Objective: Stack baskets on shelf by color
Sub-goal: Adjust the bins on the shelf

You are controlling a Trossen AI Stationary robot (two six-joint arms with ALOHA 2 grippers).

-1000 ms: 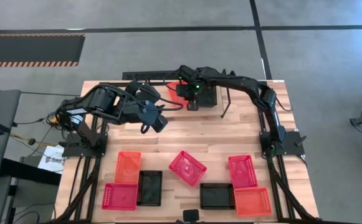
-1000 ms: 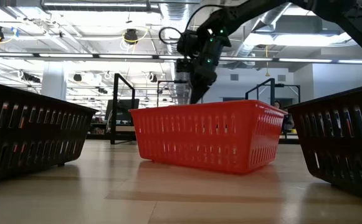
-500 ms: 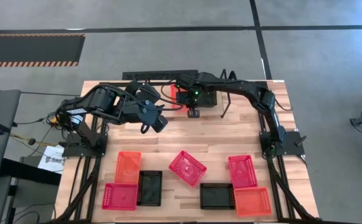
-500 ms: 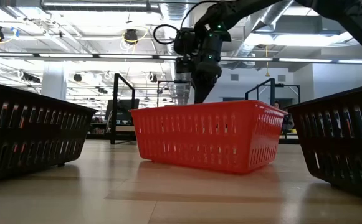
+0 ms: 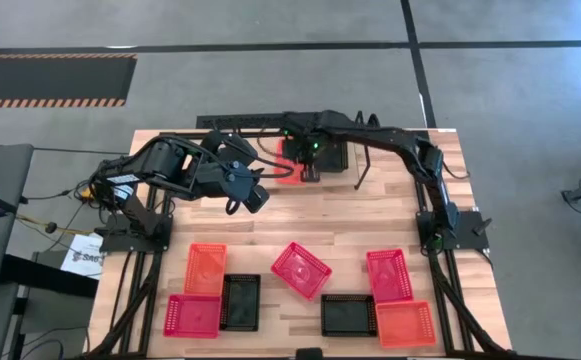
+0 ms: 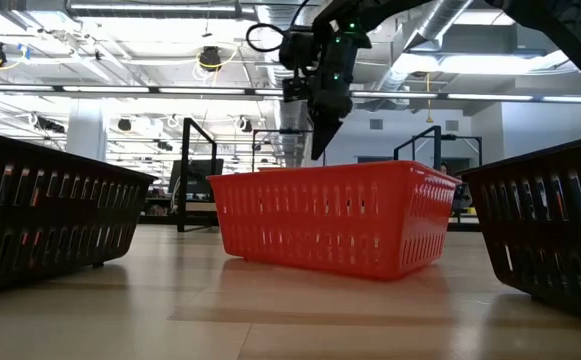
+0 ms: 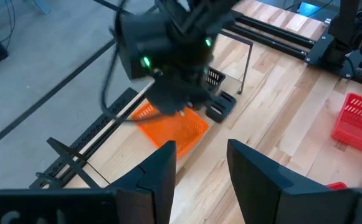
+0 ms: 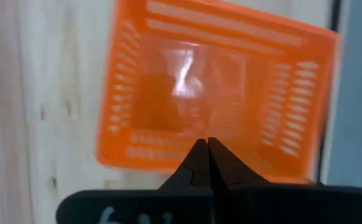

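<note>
Over the shelf [image 5: 362, 160], right end effector [image 5: 308, 172] closed, empty, above orange basket [image 8: 212, 93]; left end effector [image 7: 199, 165] open, idle nearby; risk: descending closed would shove basket off shelf.

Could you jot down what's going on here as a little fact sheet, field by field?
Setting: wooden table with two dark robot arms
Right hand: fingers shut, empty, above an orange basket on the shelf at the far edge
Left hand: open, empty, waiting at the left, pointed toward the shelf
Loose baskets: seven near the front edge, among them a tilted pink basket and a black basket
</note>
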